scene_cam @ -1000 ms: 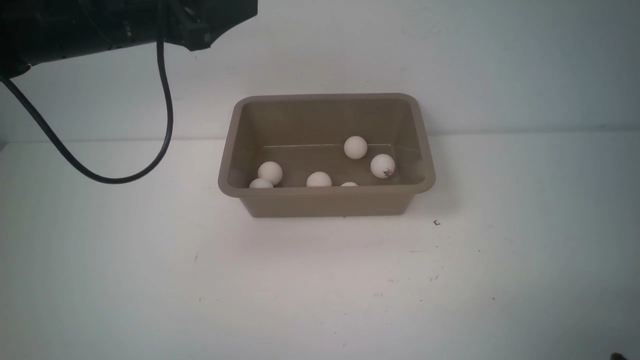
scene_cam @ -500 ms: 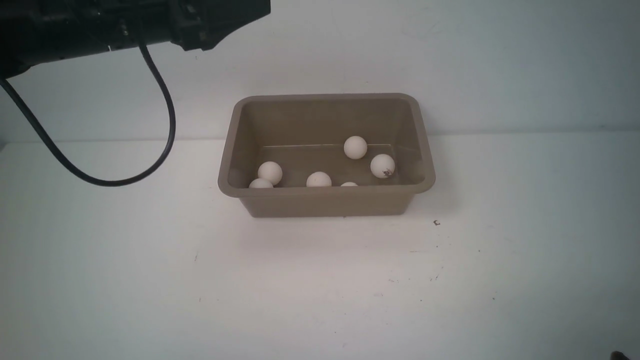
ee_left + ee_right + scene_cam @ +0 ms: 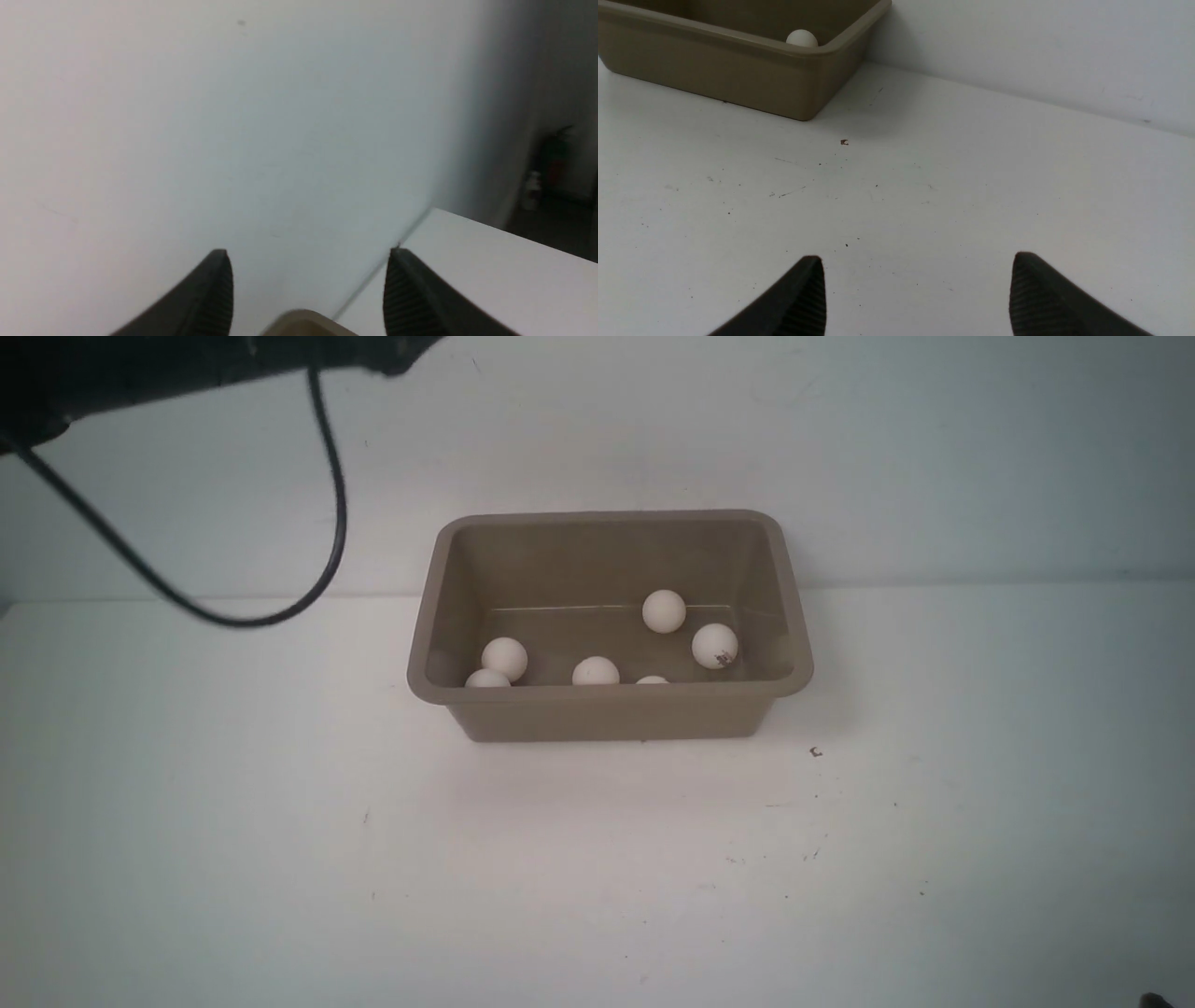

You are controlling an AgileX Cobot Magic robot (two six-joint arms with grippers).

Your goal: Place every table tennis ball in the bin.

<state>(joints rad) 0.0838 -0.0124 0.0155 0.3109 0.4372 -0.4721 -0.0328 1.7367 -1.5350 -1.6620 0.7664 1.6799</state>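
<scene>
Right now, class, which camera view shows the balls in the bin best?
The front view: it shows all six balls inside the bin. The right wrist view shows just one ball over the rim; the left wrist view shows only the bin's corner, no balls.

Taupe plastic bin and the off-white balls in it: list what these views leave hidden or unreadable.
- Front view: two off-white table tennis balls show only their tops; the rectangular taupe plastic bin hides the rest behind its near rim.
- Front view: the dark print on one ball is too small to read.
- Right wrist view: the bin's wall hides all but one ball.
- Left wrist view: only a blurred bin corner, cut off by the picture's edge.
</scene>
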